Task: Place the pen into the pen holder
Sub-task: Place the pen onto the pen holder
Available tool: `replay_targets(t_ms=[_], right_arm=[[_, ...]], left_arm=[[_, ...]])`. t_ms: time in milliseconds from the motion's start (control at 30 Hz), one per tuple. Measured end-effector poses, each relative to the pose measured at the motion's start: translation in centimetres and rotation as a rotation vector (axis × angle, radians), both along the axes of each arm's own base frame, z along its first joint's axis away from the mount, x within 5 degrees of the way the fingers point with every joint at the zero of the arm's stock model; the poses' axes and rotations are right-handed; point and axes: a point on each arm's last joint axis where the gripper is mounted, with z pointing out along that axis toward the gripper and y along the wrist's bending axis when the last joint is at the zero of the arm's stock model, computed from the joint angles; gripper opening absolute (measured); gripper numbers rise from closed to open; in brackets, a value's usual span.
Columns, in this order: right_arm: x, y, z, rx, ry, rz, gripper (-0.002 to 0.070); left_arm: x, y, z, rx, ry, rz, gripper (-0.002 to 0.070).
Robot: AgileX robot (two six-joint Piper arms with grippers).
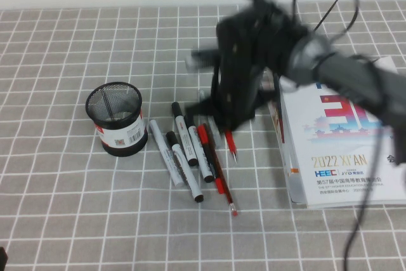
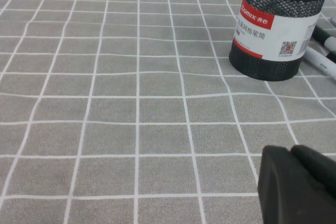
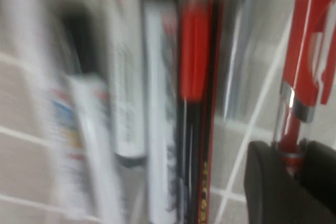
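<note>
One red pen (image 3: 297, 72) sits pinched in my right gripper (image 3: 294, 163), beside four white markers (image 1: 179, 157). One pen holder (image 1: 117, 120) stands near. My left gripper (image 2: 296, 187) waits apart, and I cannot tell its grip.

- A table (image 1: 63, 207) covered by a grey cloth with a white grid is seen.
- The pen holder (image 1: 116, 120) stands upright at about 9 o'clock from the centre.
- White markers (image 1: 183, 157) and a thin red pencil (image 1: 223, 188) are laid side by side at 3 o'clock of the holder.
- The pen (image 1: 231, 145) is held at their 3 o'clock edge.
- A booklet (image 1: 336, 150) lies flat at 3 o'clock.
- The right gripper (image 1: 238, 109) is over the pens; the left gripper (image 2: 299, 187) is low at 7 o'clock.
</note>
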Motion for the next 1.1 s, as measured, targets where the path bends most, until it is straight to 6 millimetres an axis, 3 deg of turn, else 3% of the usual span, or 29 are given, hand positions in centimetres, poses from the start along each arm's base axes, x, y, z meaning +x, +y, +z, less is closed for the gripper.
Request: replay_targets(t_ms=[167,300,467,700,800,933,1100], right_arm=[[-1.5,-0.2,8.1,0.122,-0.307,0.017,0.0066],[-3.0,0.1,10.6,0.216,-0.491,0.028,0.0066],[-3.6,0.7,8.3,0.426,-0.660,0.045,0.0066],[-4.2,3.6,7.7,0.868,-1.075,0.409,0.0065],[-3.2,4.8,6.4,0.923,-1.116,0.405,0.0065],[-1.7,6.3,2.8,0.913,-1.088,0.407,0.0065],[-1.7,7.7,0.4,0.917,-1.055,0.425,0.0065]], left_arm=[[0.0,0.0,0.0,0.000,0.000,0.000,-0.0006],[0.0,0.0,0.0,0.000,0.000,0.000,-0.0006],[0.0,0.0,0.0,0.000,0.000,0.000,-0.0006],[0.0,0.0,0.0,0.000,0.000,0.000,-0.0006],[0.0,0.0,0.0,0.000,0.000,0.000,-0.0006],[0.0,0.0,0.0,0.000,0.000,0.000,-0.0006],[0.0,0.0,0.0,0.000,0.000,0.000,-0.0006]])
